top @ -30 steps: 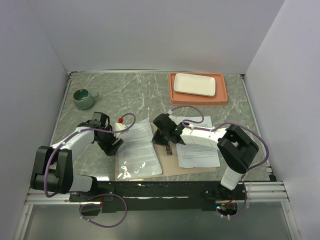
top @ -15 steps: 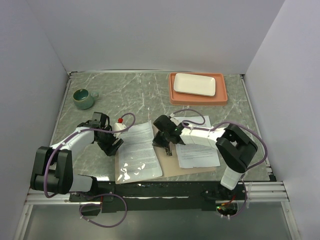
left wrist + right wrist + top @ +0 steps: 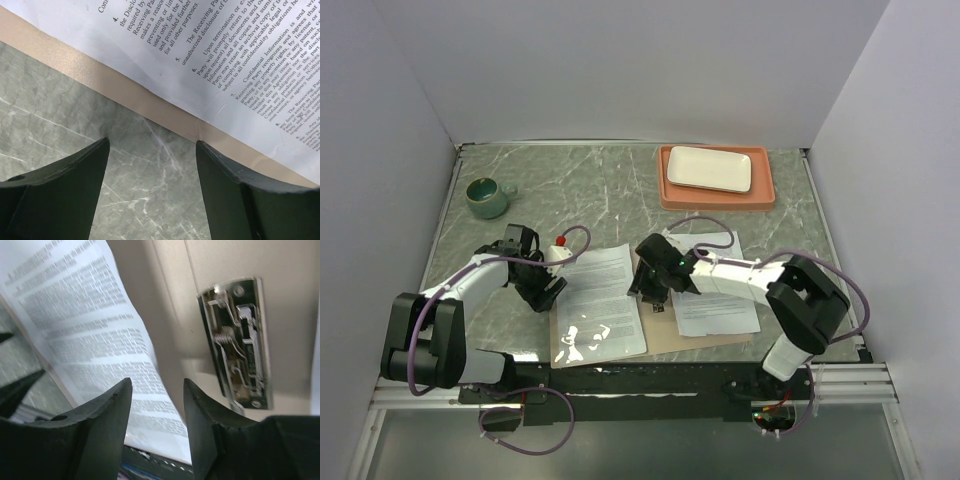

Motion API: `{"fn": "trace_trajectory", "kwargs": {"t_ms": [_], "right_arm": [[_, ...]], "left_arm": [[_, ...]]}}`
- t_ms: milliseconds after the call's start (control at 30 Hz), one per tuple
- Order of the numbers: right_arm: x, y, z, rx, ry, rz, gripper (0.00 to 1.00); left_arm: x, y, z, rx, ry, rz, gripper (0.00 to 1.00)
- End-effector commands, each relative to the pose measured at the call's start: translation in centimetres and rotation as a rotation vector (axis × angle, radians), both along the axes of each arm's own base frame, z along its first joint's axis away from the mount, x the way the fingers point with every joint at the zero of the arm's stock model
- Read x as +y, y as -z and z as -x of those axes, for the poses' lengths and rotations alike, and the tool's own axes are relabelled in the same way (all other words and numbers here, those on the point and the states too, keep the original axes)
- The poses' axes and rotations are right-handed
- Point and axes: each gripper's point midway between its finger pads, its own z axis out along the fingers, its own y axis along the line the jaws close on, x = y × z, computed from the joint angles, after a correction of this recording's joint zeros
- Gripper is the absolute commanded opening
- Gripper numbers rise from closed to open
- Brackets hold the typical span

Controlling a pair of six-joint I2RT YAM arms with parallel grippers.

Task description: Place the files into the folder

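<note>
The tan folder (image 3: 663, 333) lies open near the table's front edge, a metal clip (image 3: 240, 340) at its crease. A glossy sleeved file (image 3: 600, 300) rests on its left half and a second file (image 3: 715, 295) on its right half. My right gripper (image 3: 655, 288) hovers over the crease, open; in the right wrist view its jaws (image 3: 156, 382) stand apart above the curled right edge of the left file (image 3: 75, 315), with bare folder (image 3: 215, 260) beyond. My left gripper (image 3: 546, 287) is open over the marble just left of the folder (image 3: 170, 112) and file (image 3: 225, 50).
A green mug (image 3: 488, 197) stands at the back left. A salmon tray (image 3: 766, 196) with a white plate (image 3: 710, 168) sits at the back right. A small white part with a red top (image 3: 558, 249) is fixed on the left gripper. White walls enclose the table.
My right gripper has opened and let go of the left file's edge, after shifting slightly right and toward the front. The left arm has not moved.
</note>
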Motion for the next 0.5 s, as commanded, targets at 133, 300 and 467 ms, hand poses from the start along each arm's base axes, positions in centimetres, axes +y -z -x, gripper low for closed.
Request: {"fn": "trace_trajectory", "kwargs": {"t_ms": [133,300,467], "right_arm": [[-0.5,-0.5,2.4,-0.02,-0.144,-0.082,0.49],[0.1,-0.8,3.1,-0.052,-0.218,-0.127,0.45],[0.2,-0.5,3.4,-0.054,-0.256,-0.09,0.3]], "left_arm": [[-0.2,0.0,1.2,0.036,-0.016,0.011,0.76],[0.0,0.1,1.4,0.04,-0.019,0.006,0.75],[-0.1,0.1,1.3,0.04,-0.026,0.009,0.75]]}}
